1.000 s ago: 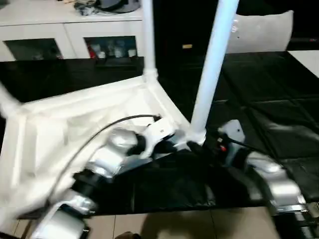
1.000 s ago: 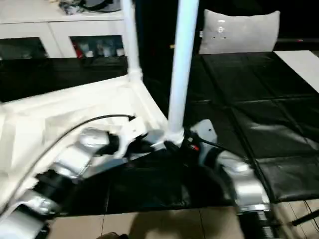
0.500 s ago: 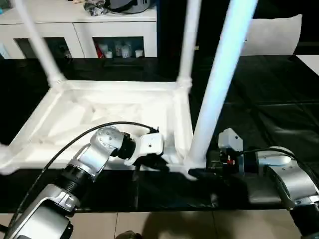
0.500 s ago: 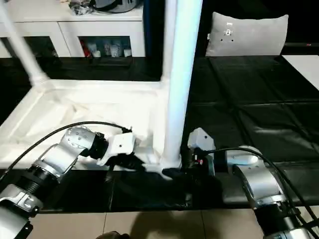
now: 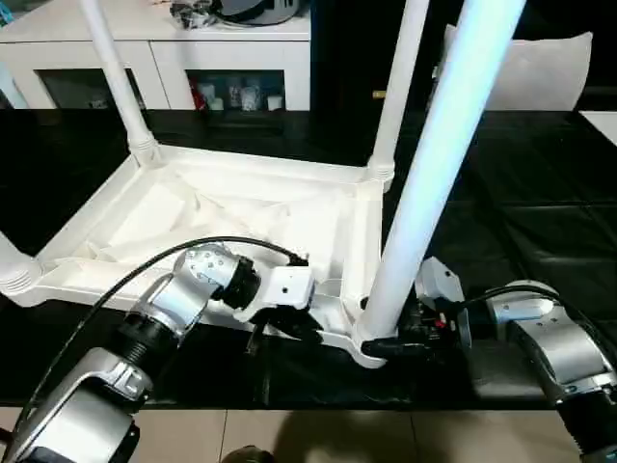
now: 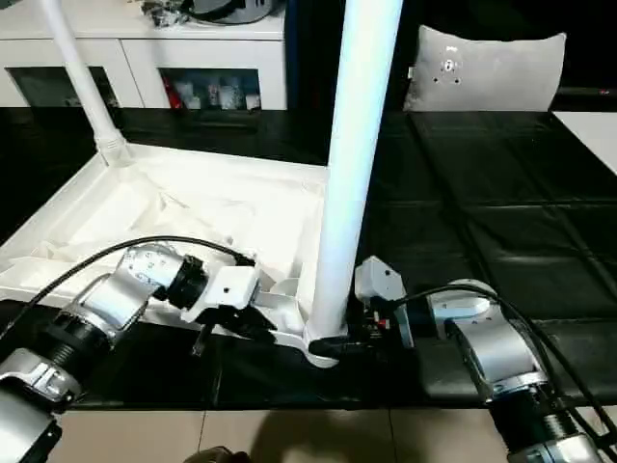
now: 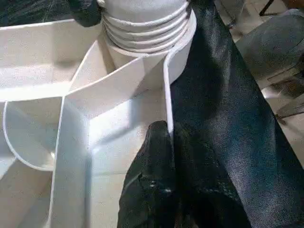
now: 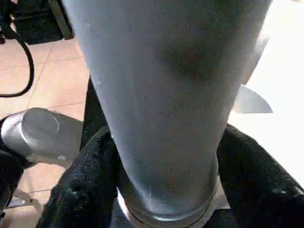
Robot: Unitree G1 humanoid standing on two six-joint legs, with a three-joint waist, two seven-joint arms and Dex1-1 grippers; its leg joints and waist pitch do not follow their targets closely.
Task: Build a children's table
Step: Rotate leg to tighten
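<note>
Already the right gripper [image 6: 339,343], low centre of the frame, has its two fingers around the foot of the near leg [image 5: 439,183], while the left gripper [image 5: 289,326] is pinched shut on the rim of the upside-down tabletop [image 5: 145,217] just left of it. All four legs appear to stand in their corner sockets, so I judge only seating or turning over remains. That corner lies near the black surface's [image 6: 501,231] front edge; open room lies to the right.

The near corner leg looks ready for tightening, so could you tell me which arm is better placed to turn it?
Probably the right. The right gripper has its jaws around the base of the near leg at its corner socket, while the left gripper is shut on the tabletop rim, steadying it.
</note>
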